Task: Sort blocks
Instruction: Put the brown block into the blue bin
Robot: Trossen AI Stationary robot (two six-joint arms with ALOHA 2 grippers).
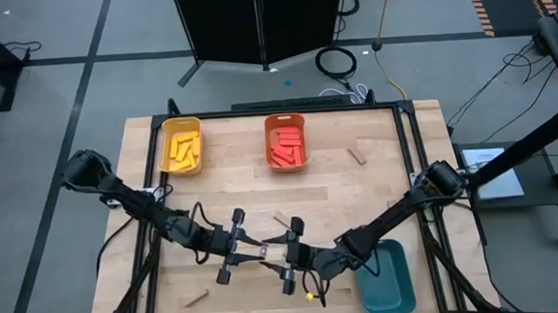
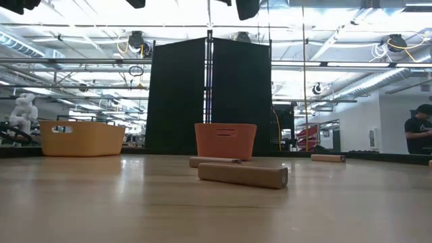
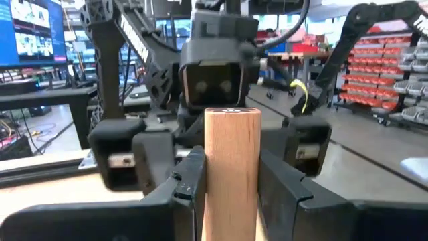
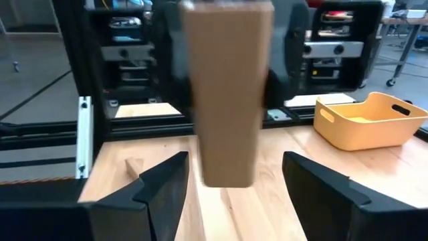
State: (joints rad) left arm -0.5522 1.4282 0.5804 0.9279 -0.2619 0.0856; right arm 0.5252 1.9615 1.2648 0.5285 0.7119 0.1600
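Note:
My left gripper [image 1: 248, 244] is near the table's near edge and is shut on a tan wooden block [image 3: 231, 147]. The block is upright, its long side facing my right gripper [image 1: 285, 255]. That gripper faces it, open, with one finger on either side of the block, touching nothing. At least four more tan blocks lie flat on the table [image 1: 358, 156] [image 1: 281, 219] [image 1: 197, 298]. Yellow blocks lie in the yellow bin [image 1: 181, 146] and red blocks in the orange bin [image 1: 286, 141]. The teal bin [image 1: 388, 276] stands at the near right. My left gripper pinches the tan block between its two fingers [image 3: 190, 181], which lie across its two long sides [image 3: 231, 194]. The block sticks out above and below the fingertips. It is lifted clear of the table, with its ends bare.
In the low view a tan block [image 2: 243, 175] lies crosswise in mid-table. A second [image 2: 214, 161] lies behind it and a third [image 2: 328, 158] farther right. The yellow bin [image 2: 82, 138] and the orange bin [image 2: 225, 140] stand along the far edge. Dark frame rails border the table.

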